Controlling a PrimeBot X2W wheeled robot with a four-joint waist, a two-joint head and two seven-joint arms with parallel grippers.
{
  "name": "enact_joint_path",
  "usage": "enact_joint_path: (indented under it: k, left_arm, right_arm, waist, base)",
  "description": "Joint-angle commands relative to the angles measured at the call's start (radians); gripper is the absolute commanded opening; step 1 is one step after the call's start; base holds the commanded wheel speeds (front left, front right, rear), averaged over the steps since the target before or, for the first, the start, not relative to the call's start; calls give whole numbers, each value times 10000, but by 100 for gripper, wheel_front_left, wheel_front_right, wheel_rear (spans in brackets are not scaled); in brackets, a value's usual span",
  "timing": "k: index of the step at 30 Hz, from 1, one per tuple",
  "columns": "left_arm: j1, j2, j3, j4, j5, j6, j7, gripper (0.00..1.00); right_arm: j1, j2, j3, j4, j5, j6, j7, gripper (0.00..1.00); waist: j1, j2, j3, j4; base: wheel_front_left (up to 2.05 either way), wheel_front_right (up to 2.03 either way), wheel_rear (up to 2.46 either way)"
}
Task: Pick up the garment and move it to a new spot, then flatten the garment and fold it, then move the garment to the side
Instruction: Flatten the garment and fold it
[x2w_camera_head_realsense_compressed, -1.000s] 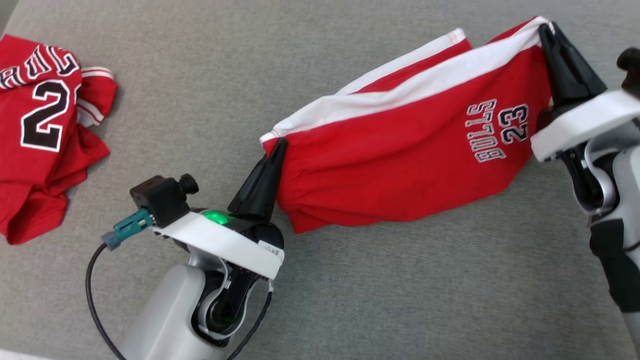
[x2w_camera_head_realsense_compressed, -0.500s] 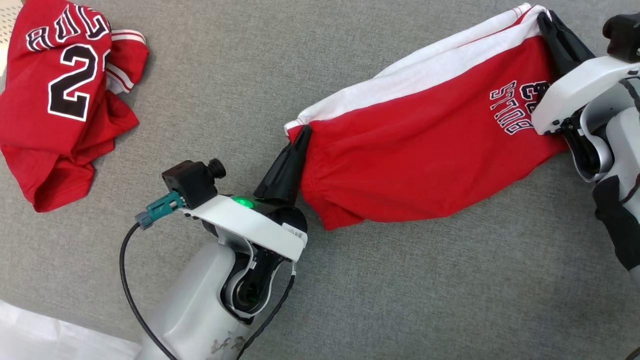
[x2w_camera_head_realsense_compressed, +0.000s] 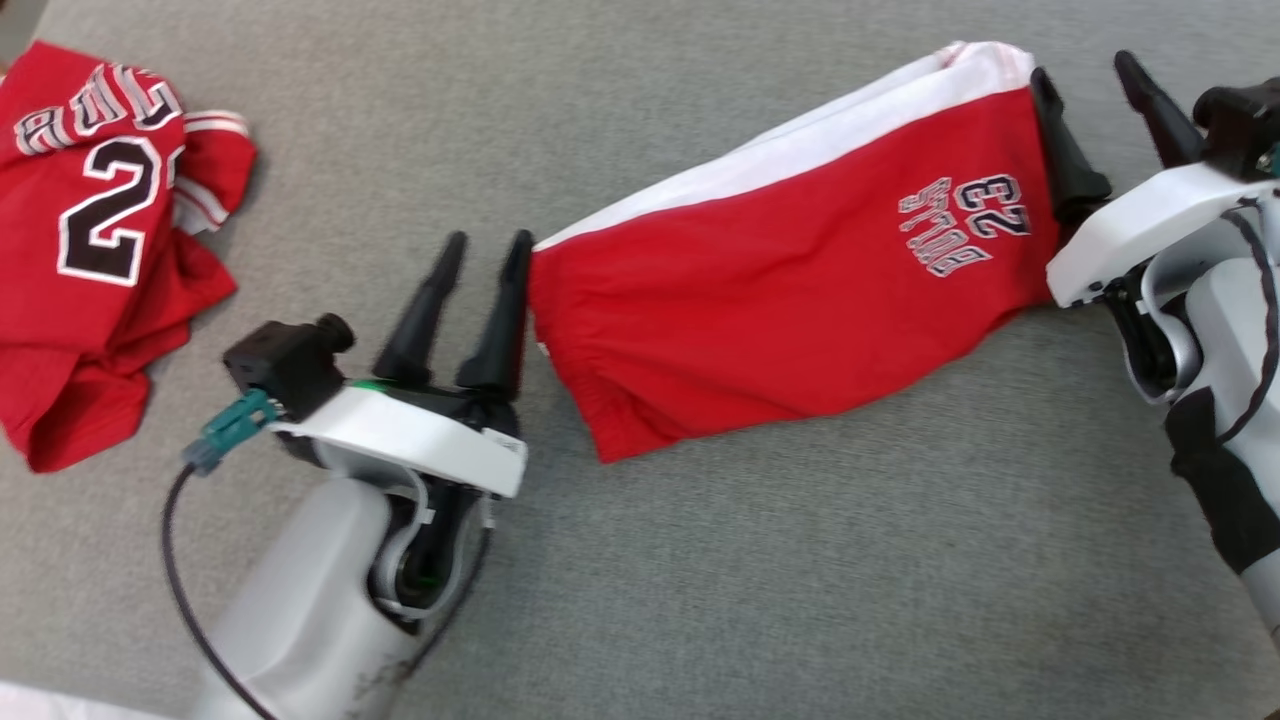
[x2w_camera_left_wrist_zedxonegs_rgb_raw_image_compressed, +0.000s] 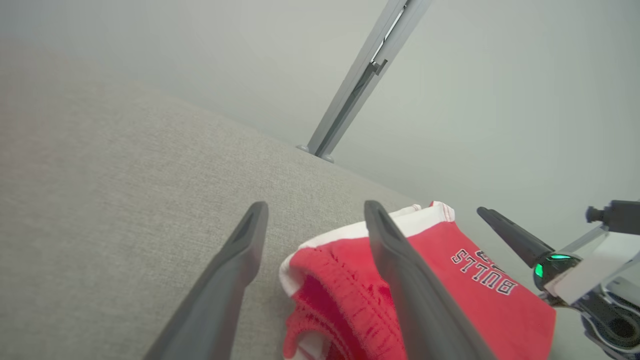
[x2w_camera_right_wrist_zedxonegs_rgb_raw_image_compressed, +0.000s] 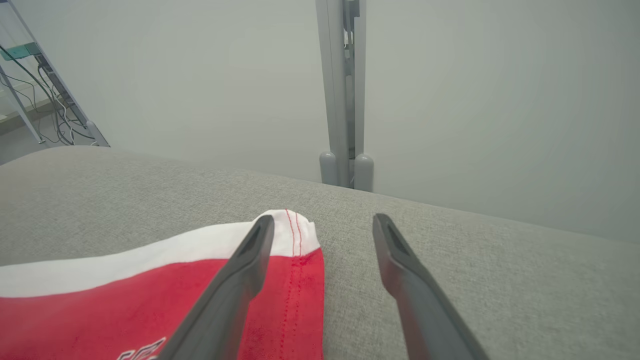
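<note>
The garment (x2w_camera_head_realsense_compressed: 780, 300) lies on the grey surface (x2w_camera_head_realsense_compressed: 700, 580), folded into a long red band with a white panel along its far edge. It runs diagonally from centre to upper right in the head view. The lettering "BULLS 23" sits near its right end.

Left claw (x2w_camera_head_realsense_compressed: 488, 240): jaws wide, holding nothing. Its right finger stands just beside the gathered left end of the garment; contact cannot be confirmed. In the left wrist view the left claw (x2w_camera_left_wrist_zedxonegs_rgb_raw_image_compressed: 316, 206) straddles bare surface and that bunched end of the garment (x2w_camera_left_wrist_zedxonegs_rgb_raw_image_compressed: 505, 310).

Right claw (x2w_camera_head_realsense_compressed: 1082, 68): jaws wide, holding nothing. One finger lies against the right end of the garment — the other is over bare surface. In the right wrist view the right claw (x2w_camera_right_wrist_zedxonegs_rgb_raw_image_compressed: 324, 220) shows its left finger over the white-and-red corner of the garment (x2w_camera_right_wrist_zedxonegs_rgb_raw_image_compressed: 125, 300).

A second red jersey (x2w_camera_head_realsense_compressed: 100, 250) lies crumpled at the upper left, well apart from the garment.
</note>
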Motion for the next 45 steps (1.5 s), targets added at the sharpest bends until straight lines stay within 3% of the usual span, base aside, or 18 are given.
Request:
enact_joint_path:
  k: [1,7,15,21,30,45]
  left_arm:
    - [63,259,174,-182,396,197,-53,100]
    - [591,870,1160,-1493,2145,1181,-56,100]
    - [1394,1173,1706,-2017,3670,1637,-58,100]
    - [2028,1105,2005,-1892,4171,1696,-59,100]
    - [2489,855,2394,-1865,4512,1432,-59,100]
    - [2359,373,2517,-1728,4867,961,-60,100]
  right_arm:
    - [188,63,-115,-158,-134,3,-107,100]
    - [1365,479,-1509,-1899,-1456,3,-89,100]
    - [3501,1275,-2966,-4052,-3080,3,-93,100]
    - [4639,1640,-3324,-4658,-3450,1,-94,100]
    - [5334,1973,-3482,-4978,-3519,3,-94,100]
    - [4909,1793,-3577,-4509,-3343,3,311,100]
  waist:
    - [0,0,-191,-315]
    - [0,0,-421,-897]
    - [0,0,-856,-1361]
    - [0,0,-1152,-1564]
    - [0,0,-1354,-1644]
    - [0,0,-1354,-1234]
  base:
    - [0,0,0]
    - [0,0,0]
    - [0,0,0]
    - [0,0,0]
    - [0,0,0]
    - [0,0,0]
